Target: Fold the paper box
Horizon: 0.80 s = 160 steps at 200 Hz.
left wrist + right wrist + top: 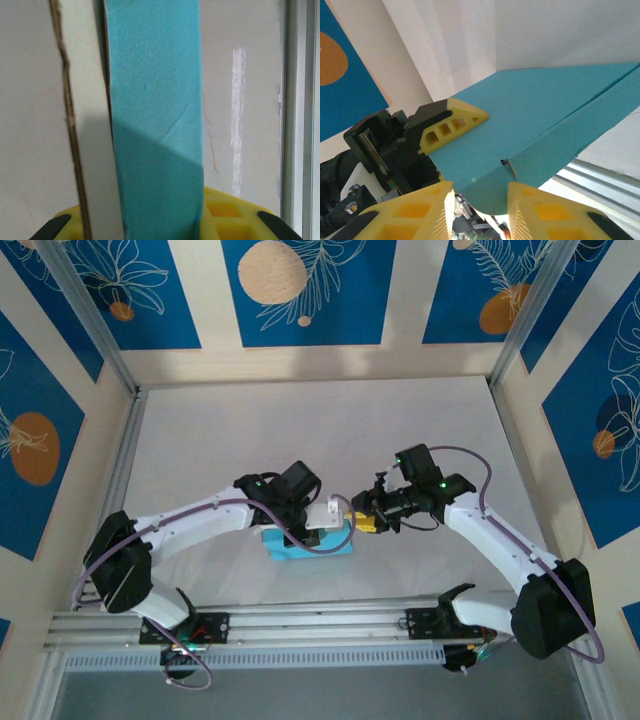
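One paper box (295, 550), pinched by one set of jaws

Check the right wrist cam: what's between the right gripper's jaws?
The light-blue folded corner of the paper box sits between the jaws of the right gripper, spanning the gap from one to the other. That shows in the right wrist view.

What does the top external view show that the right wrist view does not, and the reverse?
Top external: the left arm's base, the right arm's base and the back wall's pale circle. Right wrist: a slit at the fold of the paper box, and a yellow finger of the left gripper lying on its blue face. Shared: the paper box, the left gripper, the right gripper.
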Each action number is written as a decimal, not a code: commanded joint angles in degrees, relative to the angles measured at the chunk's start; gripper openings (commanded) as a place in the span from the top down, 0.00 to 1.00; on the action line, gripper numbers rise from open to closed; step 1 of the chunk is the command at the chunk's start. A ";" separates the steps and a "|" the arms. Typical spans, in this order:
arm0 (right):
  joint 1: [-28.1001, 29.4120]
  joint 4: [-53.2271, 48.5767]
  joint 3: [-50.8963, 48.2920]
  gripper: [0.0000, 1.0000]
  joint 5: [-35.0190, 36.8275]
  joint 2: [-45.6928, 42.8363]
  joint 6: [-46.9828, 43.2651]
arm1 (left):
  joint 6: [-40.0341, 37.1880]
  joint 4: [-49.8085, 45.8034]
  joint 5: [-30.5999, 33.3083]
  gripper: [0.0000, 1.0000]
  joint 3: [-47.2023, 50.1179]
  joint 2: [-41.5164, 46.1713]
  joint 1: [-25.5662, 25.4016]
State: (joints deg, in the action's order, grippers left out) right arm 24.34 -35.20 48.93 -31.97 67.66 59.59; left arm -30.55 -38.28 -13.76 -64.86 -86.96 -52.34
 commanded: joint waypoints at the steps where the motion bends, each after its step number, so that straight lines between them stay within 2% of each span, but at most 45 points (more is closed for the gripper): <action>1: -0.45 -1.86 0.26 0.65 0.17 0.46 -0.62 | -1.29 3.83 -6.02 0.79 0.00 -1.02 0.22; 65: 0.62 -0.22 0.62 0.62 -2.13 1.20 0.52 | -1.29 3.62 -6.70 0.80 -0.36 -1.66 -0.13; 129: 0.17 -1.19 1.62 0.66 -2.27 1.07 0.29 | -1.63 3.62 -6.47 0.82 -0.31 -1.49 -0.42; 160: 0.69 0.47 1.69 0.60 -3.18 1.06 2.70 | -1.71 3.65 -6.53 0.82 -0.18 -1.53 -0.75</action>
State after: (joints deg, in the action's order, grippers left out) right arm 24.64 -35.14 49.52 -33.17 68.47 60.27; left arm -30.59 -38.24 -15.05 -65.08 -87.18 -52.40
